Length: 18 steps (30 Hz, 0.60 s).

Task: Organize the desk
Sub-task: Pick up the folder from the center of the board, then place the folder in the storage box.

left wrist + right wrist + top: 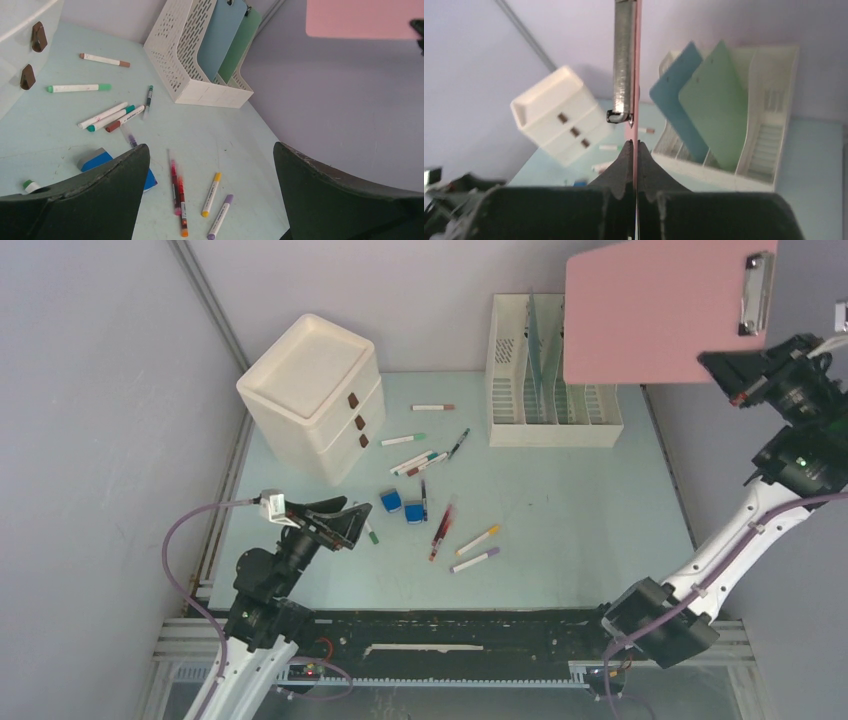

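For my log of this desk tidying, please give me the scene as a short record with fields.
left hand: open, empty, low over the desk
right hand: shut on pink clipboard, held up in the air
file rack: holds blue clipboard and green clipboard
loose on desk: markers, two blue erasers
drawer unit: back left

Shiny metal clip (pixel 624 60); desk (pixel 600 500) seemingly matt.

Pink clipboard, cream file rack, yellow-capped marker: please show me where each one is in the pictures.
pink clipboard (pixel 650 310): top external view, on the flat pink board.
cream file rack (pixel 555 435): top external view, on its front wall.
yellow-capped marker (pixel 211 195): left wrist view, on the middle of its barrel.
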Available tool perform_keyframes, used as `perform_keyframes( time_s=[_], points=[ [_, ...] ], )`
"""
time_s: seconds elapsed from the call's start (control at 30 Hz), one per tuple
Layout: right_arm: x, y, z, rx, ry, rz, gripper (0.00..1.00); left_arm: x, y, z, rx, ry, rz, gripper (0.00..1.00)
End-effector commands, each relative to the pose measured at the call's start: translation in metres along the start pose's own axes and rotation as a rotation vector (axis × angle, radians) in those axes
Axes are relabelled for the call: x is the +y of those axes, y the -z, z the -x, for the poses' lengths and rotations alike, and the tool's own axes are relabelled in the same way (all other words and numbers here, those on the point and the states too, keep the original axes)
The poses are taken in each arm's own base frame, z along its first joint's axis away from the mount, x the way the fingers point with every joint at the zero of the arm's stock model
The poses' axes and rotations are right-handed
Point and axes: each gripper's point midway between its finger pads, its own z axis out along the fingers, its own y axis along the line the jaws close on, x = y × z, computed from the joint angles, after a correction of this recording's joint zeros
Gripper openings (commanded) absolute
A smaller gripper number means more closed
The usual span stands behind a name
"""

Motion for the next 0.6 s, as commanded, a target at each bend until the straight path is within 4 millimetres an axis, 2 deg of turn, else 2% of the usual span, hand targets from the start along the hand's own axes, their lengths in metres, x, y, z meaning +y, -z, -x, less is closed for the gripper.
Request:
perform_keyframes(
  time_s=[0.0,0.07,0.2,0.33,0.57],
  points=[
    [0.016,-0.012,0.025,-0.035,0.248,-0.214,0.0,-0.015,0.004,0.019,-0.048,-0.038,-0.043,1.0],
    [0.017,-0.01,0.039,-0.044,0.304,-0.271,0.0,-0.016,0.005,0.02,-0.052,-0.039,-0.047,1.0],
    [-0.003,-0.004,0.057,-0.01,0.387,-0.383,0.0,-0.017,0.005,0.02,-0.053,-0.038,-0.051,1.0],
    [-0.027,-0.004,0.052,0.062,0.407,-0.462,0.0,-0.018,0.004,0.02,-0.047,-0.038,-0.057,1.0],
    [-0.075,-0.019,0.023,0.178,0.43,-0.549,0.0,-0.017,0.004,0.018,-0.044,-0.036,-0.055,1.0]
  ],
)
